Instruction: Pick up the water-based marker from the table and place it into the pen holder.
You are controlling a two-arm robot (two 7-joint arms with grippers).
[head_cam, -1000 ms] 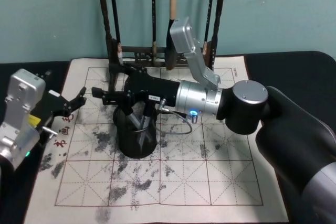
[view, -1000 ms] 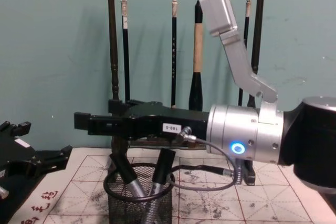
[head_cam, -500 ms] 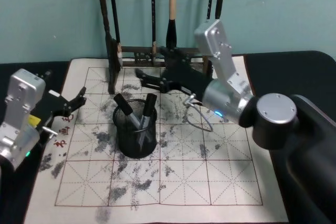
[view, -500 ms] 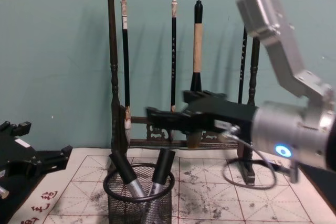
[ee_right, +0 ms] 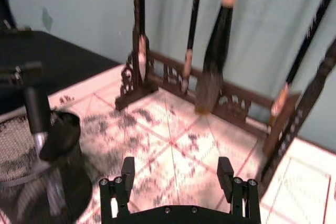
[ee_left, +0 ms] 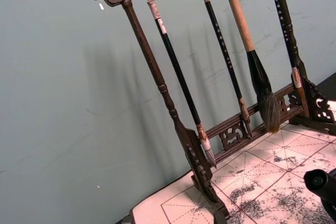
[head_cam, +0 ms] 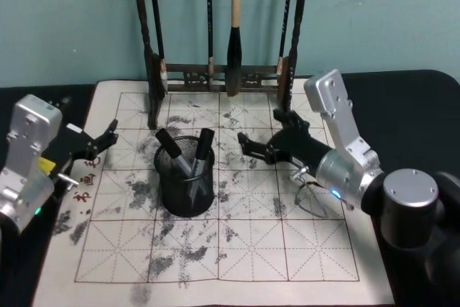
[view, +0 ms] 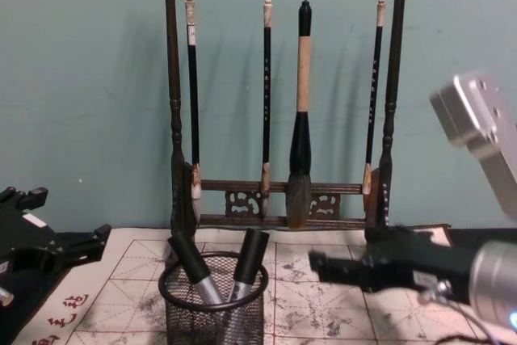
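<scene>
Right gripper (head_cam: 248,147) hovering above the gridded calligraphy mat (head_cam: 237,249), just right of the pen holder (head_cam: 185,185) and apart from it, fingers spread wide and gripping nothing; in the right wrist view the two black fingertips (ee_right: 127,174) stand well apart over bare ink-stained paper, nothing between them. Seen from the chest, the same gripper (view: 319,266) reaching in from the right at about the height of the holder's rim, clear of it. Pen holder (view: 212,306) upright on the mat, a black mesh cup carrying two markers (head_cam: 188,156) with black caps and grey barrels, both leaning, caps poking above the rim, one tilted left and one tilted right. Holder and markers also at the edge of the right wrist view (ee_right: 39,161), off to the side of the open fingers. Behind, a dark wooden brush rack (view: 279,94) with four brushes hanging from its top bar, against a teal wall. Left gripper (head_cam: 97,141) parked at the mat's left edge, well away from the holder, fingers apart and holding nothing.
</scene>
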